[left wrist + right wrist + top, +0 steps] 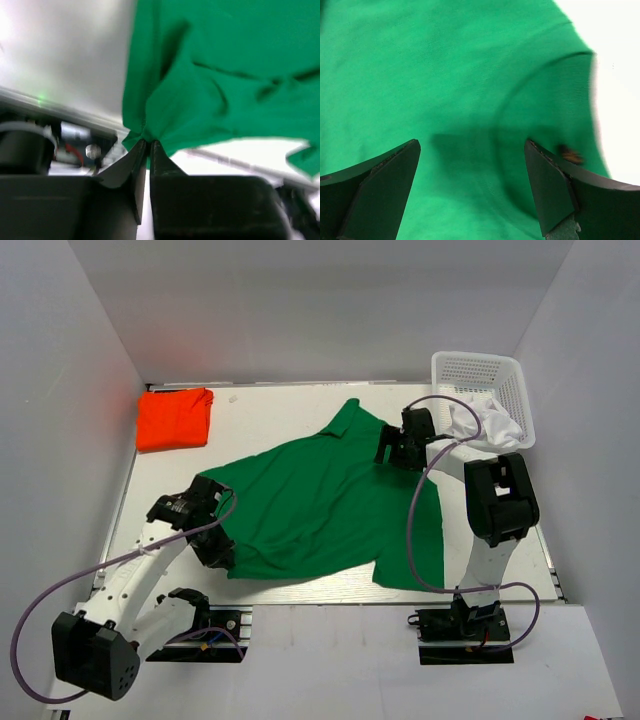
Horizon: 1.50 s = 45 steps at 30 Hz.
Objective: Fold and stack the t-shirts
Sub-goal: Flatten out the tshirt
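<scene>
The green t-shirt (320, 505) lies spread out across the middle of the table, collar toward the right. The orange-red t-shirt (175, 418) lies folded at the back left corner. My left gripper (222, 558) is at the green shirt's near left corner. In the left wrist view it (146, 141) is shut on a bunched edge of the green cloth (225, 75), which is lifted a little. My right gripper (386, 454) is over the shirt's right shoulder near the collar. In the right wrist view it (471, 145) is open and empty just above the green cloth (445, 75).
A white mesh basket (485, 368) with white cloth in it stands at the back right, close behind my right arm. Grey walls close in the table on three sides. The arm bases and cables lie along the near edge.
</scene>
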Each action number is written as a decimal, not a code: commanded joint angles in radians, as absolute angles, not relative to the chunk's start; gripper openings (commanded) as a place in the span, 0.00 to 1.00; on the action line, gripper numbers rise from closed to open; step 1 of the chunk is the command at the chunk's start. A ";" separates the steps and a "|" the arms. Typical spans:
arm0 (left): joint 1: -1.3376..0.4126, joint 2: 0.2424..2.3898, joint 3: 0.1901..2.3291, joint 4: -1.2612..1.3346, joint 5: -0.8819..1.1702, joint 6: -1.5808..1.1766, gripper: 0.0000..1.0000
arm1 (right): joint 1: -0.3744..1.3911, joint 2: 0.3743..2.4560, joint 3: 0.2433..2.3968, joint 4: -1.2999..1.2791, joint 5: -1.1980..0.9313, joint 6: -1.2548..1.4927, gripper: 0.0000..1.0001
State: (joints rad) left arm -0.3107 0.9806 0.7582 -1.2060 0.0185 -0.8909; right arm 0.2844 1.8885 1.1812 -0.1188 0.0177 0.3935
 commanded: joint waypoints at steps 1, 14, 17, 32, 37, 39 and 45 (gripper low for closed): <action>-0.319 0.945 0.839 -1.409 0.127 -0.825 0.12 | 0.273 1.904 1.229 -0.149 0.055 0.407 0.90; -0.319 0.925 0.834 -1.333 0.453 -0.598 0.94 | 0.268 1.893 1.220 -0.135 0.063 0.394 0.90; -0.319 0.952 0.891 -1.258 0.344 -0.633 1.00 | 0.275 1.865 1.201 -0.109 0.049 0.365 0.90; -0.282 1.578 0.969 -0.549 -0.101 -0.772 1.00 | 0.367 1.739 1.032 0.045 -0.034 0.311 0.90; -0.273 1.716 1.037 -0.511 -0.124 -0.772 1.00 | 0.357 1.812 1.077 0.002 -0.034 0.330 0.90; -0.273 1.796 1.080 -0.511 -0.152 -0.750 1.00 | 0.354 1.851 1.094 -0.033 0.032 0.345 0.90; -0.246 2.055 1.288 -0.489 -0.106 -0.677 1.00 | 0.295 1.999 1.281 -0.166 0.135 0.390 0.90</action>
